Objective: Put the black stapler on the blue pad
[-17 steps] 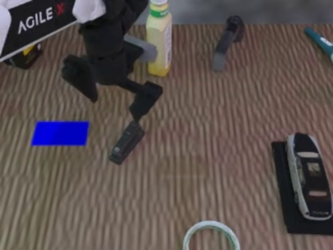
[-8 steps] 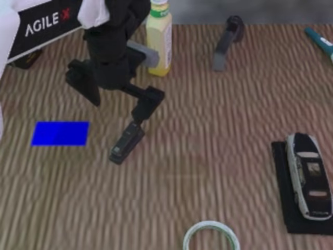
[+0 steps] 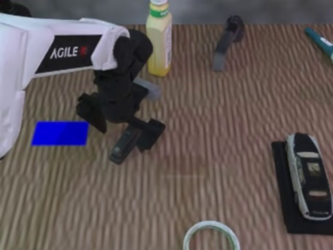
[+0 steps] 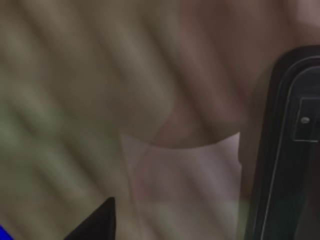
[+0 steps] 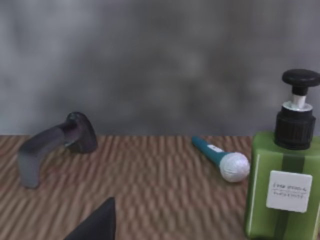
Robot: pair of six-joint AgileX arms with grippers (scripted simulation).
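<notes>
The left gripper [image 3: 126, 129] covers the far end of the black stapler [image 3: 120, 148], so how its fingers stand cannot be told. In the left wrist view the stapler [image 4: 287, 150] is sharp but cut off, and only a corner of the blue pad [image 4: 4, 234] shows. The tape ring [image 3: 210, 236] is cut by the near edge.

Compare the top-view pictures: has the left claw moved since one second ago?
Yes. The left claw has moved toward the table's near edge, away from the pale yellow plastic bottle, and now straddles the small black stapler.
</notes>
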